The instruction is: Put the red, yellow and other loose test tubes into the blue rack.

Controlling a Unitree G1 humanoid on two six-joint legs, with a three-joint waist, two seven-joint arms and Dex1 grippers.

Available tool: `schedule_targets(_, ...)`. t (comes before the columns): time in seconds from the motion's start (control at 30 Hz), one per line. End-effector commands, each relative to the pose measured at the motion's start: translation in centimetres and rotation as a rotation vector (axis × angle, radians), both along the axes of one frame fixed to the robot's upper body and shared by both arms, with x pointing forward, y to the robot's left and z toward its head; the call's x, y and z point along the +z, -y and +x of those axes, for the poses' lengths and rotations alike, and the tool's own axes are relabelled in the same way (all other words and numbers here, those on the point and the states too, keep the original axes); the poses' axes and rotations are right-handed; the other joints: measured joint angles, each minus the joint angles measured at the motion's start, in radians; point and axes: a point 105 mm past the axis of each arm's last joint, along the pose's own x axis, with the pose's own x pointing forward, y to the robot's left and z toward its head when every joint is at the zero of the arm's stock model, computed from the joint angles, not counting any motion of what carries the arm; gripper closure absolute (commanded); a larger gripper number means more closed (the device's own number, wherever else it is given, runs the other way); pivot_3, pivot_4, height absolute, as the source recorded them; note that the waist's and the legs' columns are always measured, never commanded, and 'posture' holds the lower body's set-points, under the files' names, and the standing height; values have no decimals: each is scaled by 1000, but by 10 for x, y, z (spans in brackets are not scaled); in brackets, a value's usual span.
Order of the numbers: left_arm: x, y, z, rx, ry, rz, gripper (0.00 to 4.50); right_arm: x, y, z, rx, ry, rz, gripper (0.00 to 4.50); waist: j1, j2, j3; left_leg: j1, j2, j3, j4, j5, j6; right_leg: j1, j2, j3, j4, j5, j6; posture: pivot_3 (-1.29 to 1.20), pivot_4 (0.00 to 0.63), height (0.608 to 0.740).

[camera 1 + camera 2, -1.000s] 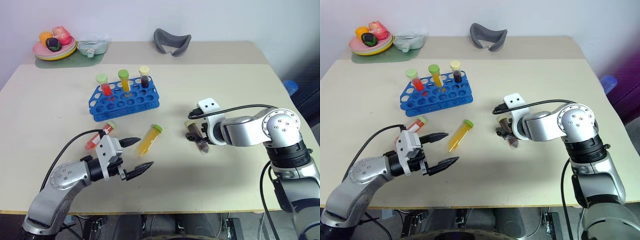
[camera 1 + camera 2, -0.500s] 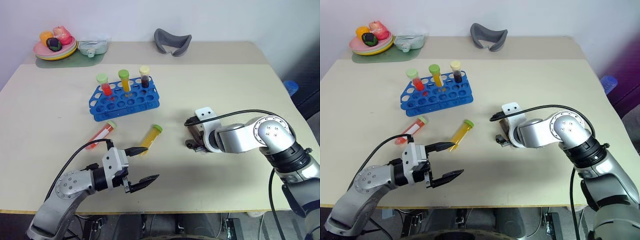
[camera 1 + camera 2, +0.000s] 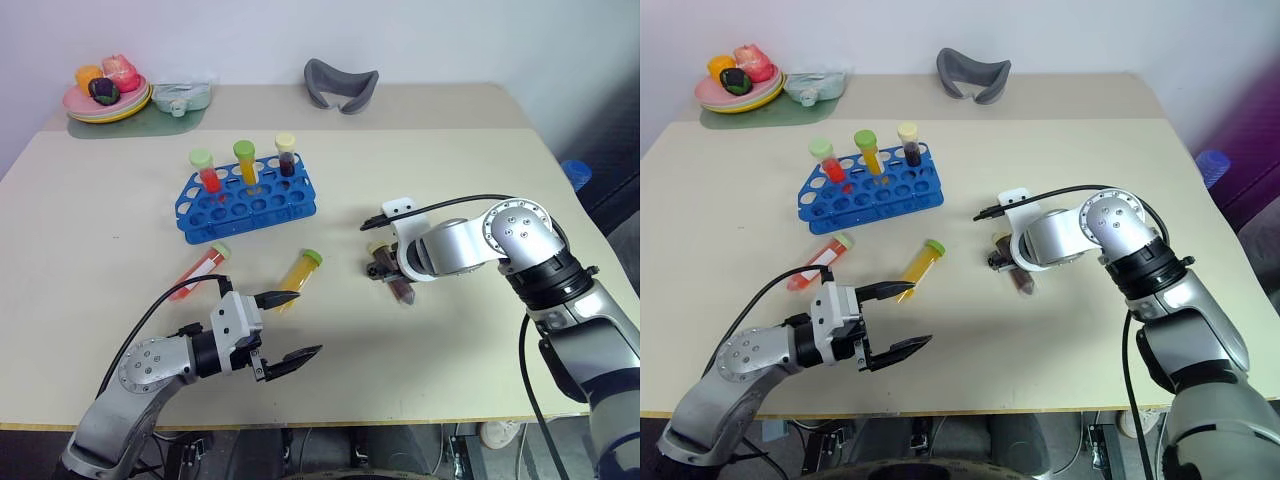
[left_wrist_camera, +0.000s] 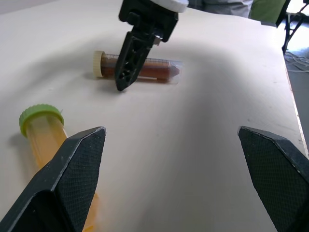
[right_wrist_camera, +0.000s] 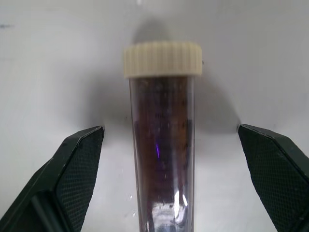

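Right gripper: centre of the head view, pointing steeply down, fingers spread wide with the dark brown tube between them; you have it poised directly over the tube, which lies flat on the table, cream cap toward the top of the frame, long axis running up-and-down and slightly toward lower right. In the right wrist view the tube lies along the middle of the gap, one finger well clear on each side, so your closing line crosses its axis; contact cannot be confirmed. Judgement: this arm is plainly the nearer one for this tube, and the next move calls for a short descent before you close. Left gripper: lower left of the frame, roughly level, fingers apart, empty. Yellow tube, green cap: flat, just beyond its upper finger, slanting up to the right; nearer your left arm. Red tube: flat, left of the yellow one, same slant. Blue rack: upper left of centre, three capped tubes standing in its back row, many holes free. Surface: pale beige table, matt. Far edge: plate of toy food at upper left, a grey curved item at top centre. White wall behind.
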Motion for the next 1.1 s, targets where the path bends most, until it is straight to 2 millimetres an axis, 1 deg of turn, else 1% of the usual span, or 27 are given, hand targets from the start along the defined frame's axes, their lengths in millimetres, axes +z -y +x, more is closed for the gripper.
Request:
schedule_targets(0.03,7,3,0,-7,37,-5,19,-2,9,13,-37,7,-57,0,0,0,-2,0,0,0,0,0,0,0,0,0,0,0,0,0,150,735)
schedule_targets(0.17,8,3,1,-6,40,-3,19,0,10,20,-32,7,-72,0,2,1,-3,0,0,0,0,0,0,0,0,0,0,0,0,0,150,735)
schedule_targets(0.37,8,3,2,-4,43,-1,19,-2,7,20,3,-18,-66,0,2,1,-3,0,0,0,0,0,0,0,0,0,0,0,0,0,150,735)
schedule_targets(0.57,7,2,3,-2,42,3,19,-13,4,8,34,-86,-24,0,2,1,-3,0,0,0,0,0,0,0,0,0,0,0,0,0,150,735)
schedule_targets(0.87,5,1,5,-4,42,9,19,-10,0,5,67,-83,-33,0,3,1,-3,0,0,0,-1,0,0,0,0,0,0,0,0,0,150,735)
schedule_targets(1.1,5,-1,5,3,45,15,19,-16,-3,-6,124,-129,-33,0,2,1,-3,0,0,0,-1,0,0,0,0,0,-1,0,0,0,150,735)
